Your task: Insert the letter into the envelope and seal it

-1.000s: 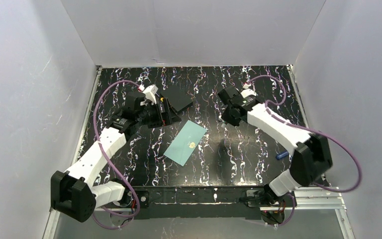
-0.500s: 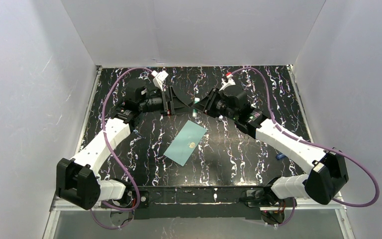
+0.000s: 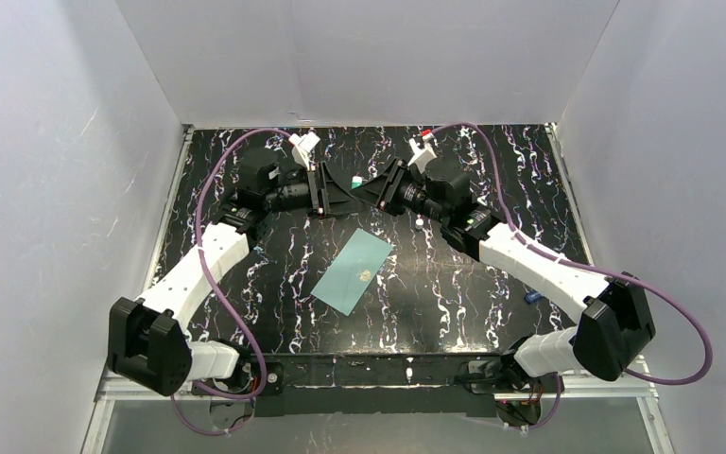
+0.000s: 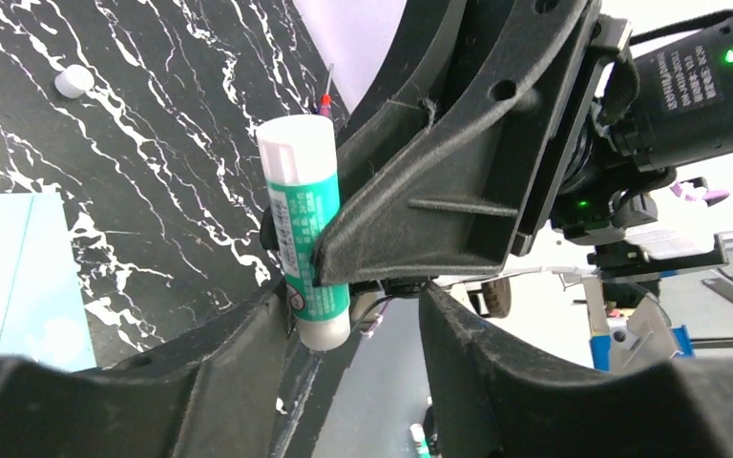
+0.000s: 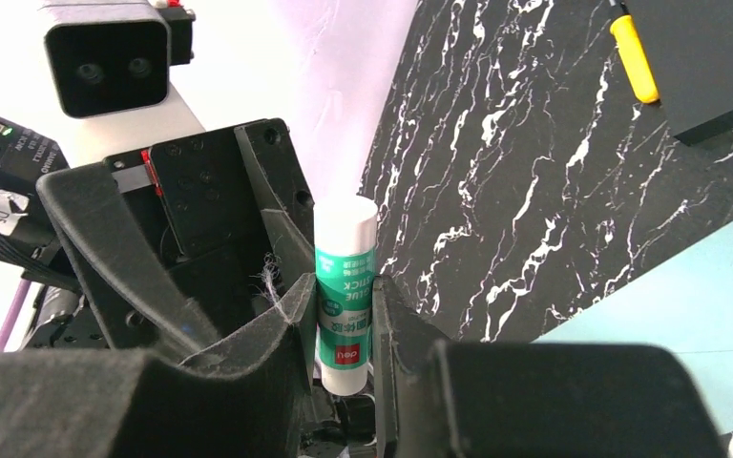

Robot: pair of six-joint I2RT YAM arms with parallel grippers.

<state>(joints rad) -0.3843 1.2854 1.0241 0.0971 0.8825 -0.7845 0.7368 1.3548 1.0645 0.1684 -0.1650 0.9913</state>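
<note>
here the right end effector (image 5: pixel 344 320) pinches a cylindrical white-and-green glue stick (image 5: pixel 345 258), while the left end effector (image 4: pixel 353 324) is half open and closing.

The glue stick (image 5: pixel 345 286) is seen as smooth white plastic with a glossy green label wrapped round it. The right gripper (image 5: pixel 344 334) is made of matt black plastic, kinda rough and fuzzy at the edges. The table (image 3: pixel 454 284) is covered in a black, white-veined marbled surface with a slight sheen. The envelope (image 3: pixel 353 270) is done in plain matt teal paper, pretty smooth and flat.
</note>
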